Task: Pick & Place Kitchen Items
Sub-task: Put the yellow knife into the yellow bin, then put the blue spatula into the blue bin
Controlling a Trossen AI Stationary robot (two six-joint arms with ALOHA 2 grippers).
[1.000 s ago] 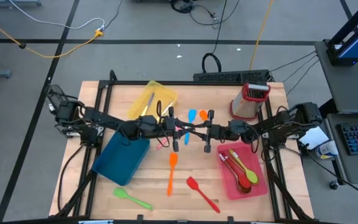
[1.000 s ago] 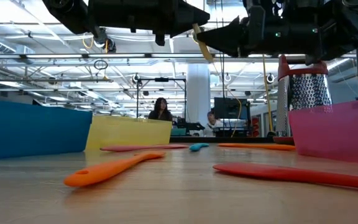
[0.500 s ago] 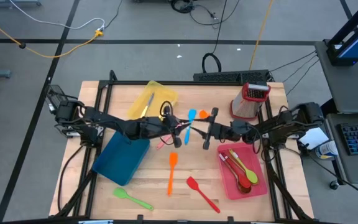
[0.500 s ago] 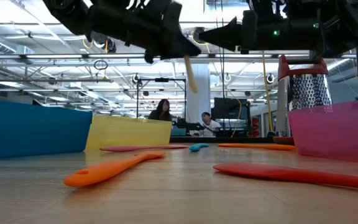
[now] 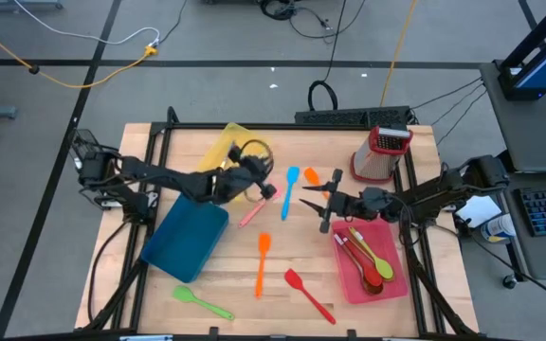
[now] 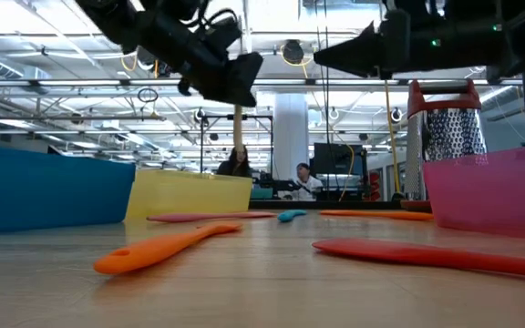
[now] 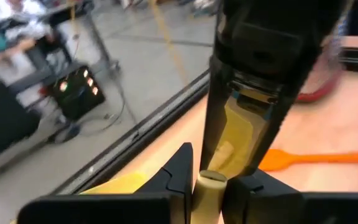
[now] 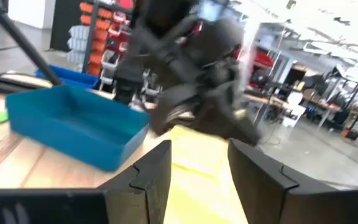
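My left gripper [image 5: 259, 182] is shut on a cream-handled knife [image 6: 238, 137], high above the table beside the yellow tray [image 5: 235, 147]. My right gripper [image 5: 328, 202] is open and empty, above the table by the red tray's [image 5: 391, 284] far left corner; it also shows in the low view [image 6: 322, 62]. Lying flat on the table are a pink spatula [image 5: 251, 214], a blue spoon [image 5: 290, 186], an orange utensil [image 5: 313, 177], an orange spatula [image 5: 263, 261], a red spatula [image 5: 308, 295] and a green spoon [image 5: 200, 302]. Several utensils lie in the red tray. My left gripper pinches the knife's cream handle [image 7: 209, 186] between its two fingers; the handle's round end shows between them in the wrist view. In the low view the handle hangs about upright below the gripper [image 6: 237, 91], lifted clear of the table. The blade shows in the wrist view.
A blue tray [image 5: 186, 239] lies at the left, under my left arm. A red-topped metal grater [image 5: 382, 153] stands at the far right. Bare wood shows along the near edge between the green spoon and the red spatula. People sit in the room behind the table.
My two grippers, close together over the table's middle a second ago, have drawn apart. My left gripper has gone toward the table's left and far edge, toward the yellow tray, carrying the knife, whose handle has swung from slanted to hanging upright. My right gripper has drawn back toward the right edge.
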